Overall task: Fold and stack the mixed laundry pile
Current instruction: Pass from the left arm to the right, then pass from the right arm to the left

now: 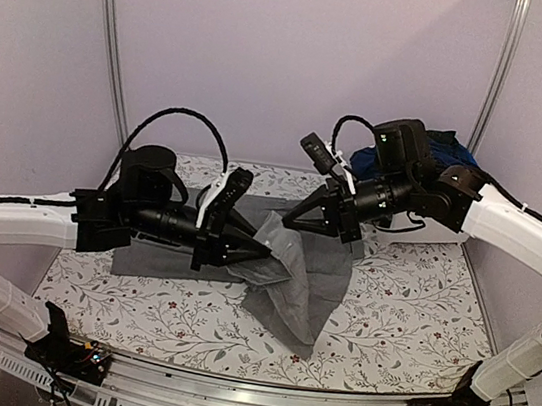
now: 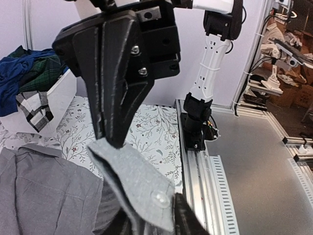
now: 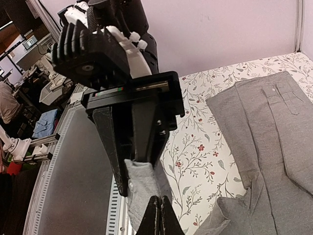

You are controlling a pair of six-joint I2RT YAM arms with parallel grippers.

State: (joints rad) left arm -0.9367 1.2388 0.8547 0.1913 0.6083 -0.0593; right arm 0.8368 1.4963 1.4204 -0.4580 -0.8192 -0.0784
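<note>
as left gripper (image 1: 264, 254) clamps, grey garment (image 1: 312, 288) seemingly between

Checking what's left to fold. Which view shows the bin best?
Left wrist: the bin shows its white wall, with navy cloth and plaid cloth heaped in it. From the top the right arm hides most of it; the right wrist view misses it.

Left pincer (image 1: 262, 252) and right pincer (image 1: 290, 222), the left still closing, the right clamped, point toward each other, tips close.
</note>
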